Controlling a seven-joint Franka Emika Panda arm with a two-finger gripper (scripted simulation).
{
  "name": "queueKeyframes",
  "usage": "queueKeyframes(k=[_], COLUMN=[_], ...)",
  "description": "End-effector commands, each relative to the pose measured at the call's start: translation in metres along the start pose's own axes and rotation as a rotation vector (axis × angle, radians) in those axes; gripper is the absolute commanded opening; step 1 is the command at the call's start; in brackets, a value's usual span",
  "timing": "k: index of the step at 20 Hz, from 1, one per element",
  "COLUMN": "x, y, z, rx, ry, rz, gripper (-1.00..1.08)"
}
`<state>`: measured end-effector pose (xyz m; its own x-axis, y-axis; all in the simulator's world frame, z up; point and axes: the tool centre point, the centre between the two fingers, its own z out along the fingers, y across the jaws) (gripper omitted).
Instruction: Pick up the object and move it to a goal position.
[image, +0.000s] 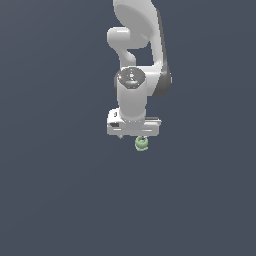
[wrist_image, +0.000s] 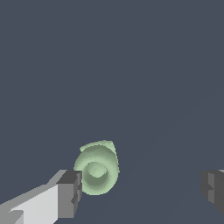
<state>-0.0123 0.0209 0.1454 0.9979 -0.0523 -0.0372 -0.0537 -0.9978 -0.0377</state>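
Below the wide-open, empty gripper (wrist_image: 140, 192), at 6 o'clock, a green curl (image: 141, 144) is sitting; likely light, rounded, slippery; pinching its middle.

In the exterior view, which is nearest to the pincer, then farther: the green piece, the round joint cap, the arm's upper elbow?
1. Green piece: just under the pincer, at its fingertips.
2. Joint cap: above the pincer, on the wrist.
3. Upper elbow: highest, near the picture's top.

Pincer (wrist_image: 140, 192) fingers cropped; arm (image: 137, 30) top cut off.
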Motion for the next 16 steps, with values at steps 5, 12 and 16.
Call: queueKeyframes(k=[5,12,16], x=[-0.001,-0.002,-0.003], y=[0.003,0.016,0.014], z=[0.003,0.009,0.01], rx=[-0.007,-0.027,-0.026], ry=[-0.003,-0.015,-0.013], rz=[-0.008,-0.026,-0.028], gripper=[1.0,1.0,1.0])
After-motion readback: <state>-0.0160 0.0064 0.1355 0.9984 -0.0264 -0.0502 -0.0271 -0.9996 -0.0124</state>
